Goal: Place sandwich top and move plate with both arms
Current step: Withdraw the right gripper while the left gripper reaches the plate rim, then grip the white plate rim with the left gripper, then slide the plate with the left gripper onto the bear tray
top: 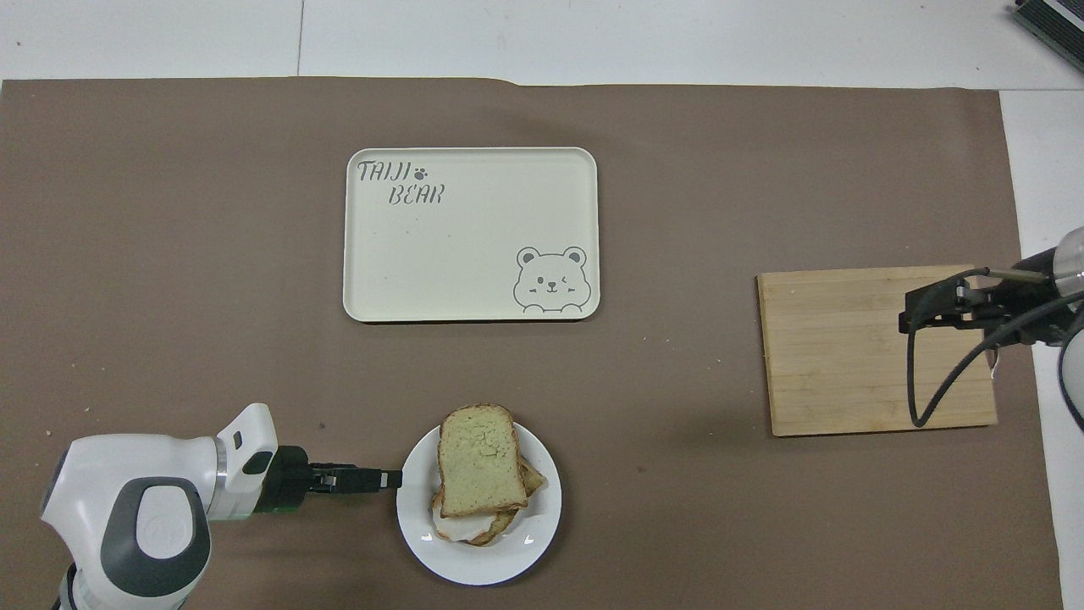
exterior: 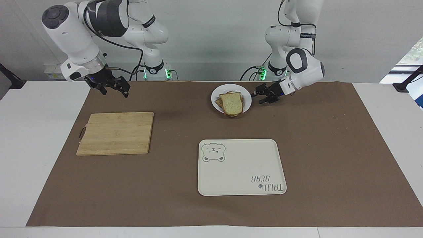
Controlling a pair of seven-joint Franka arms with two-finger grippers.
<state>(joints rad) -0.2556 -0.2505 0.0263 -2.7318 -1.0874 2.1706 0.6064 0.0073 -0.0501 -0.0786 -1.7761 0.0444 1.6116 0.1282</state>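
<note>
Black right pincer (exterior: 115,93), released and empty, hangs high in the facing view, higher in the frame than the bamboo cutting board (exterior: 115,132). At top centre, the toasted sandwich top (exterior: 231,103) crowns the stack on the small round white plate (exterior: 214,96). The left pincer (exterior: 258,98), fingers apart, is at the plate's rim.

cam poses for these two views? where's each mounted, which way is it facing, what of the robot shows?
Facing view: high, across the table, looking at the robots; both arms show from base to tip, left gripper at the plate rim, right gripper raised beside the cutting board.
Overhead view: above the robots' end, looking forward and steeply down; only forearms and grippers enter from the bottom-left corner and the right edge.
Shared: plate with sandwich top, bear tray, board, brown mat; the views are half a turn apart.
</note>
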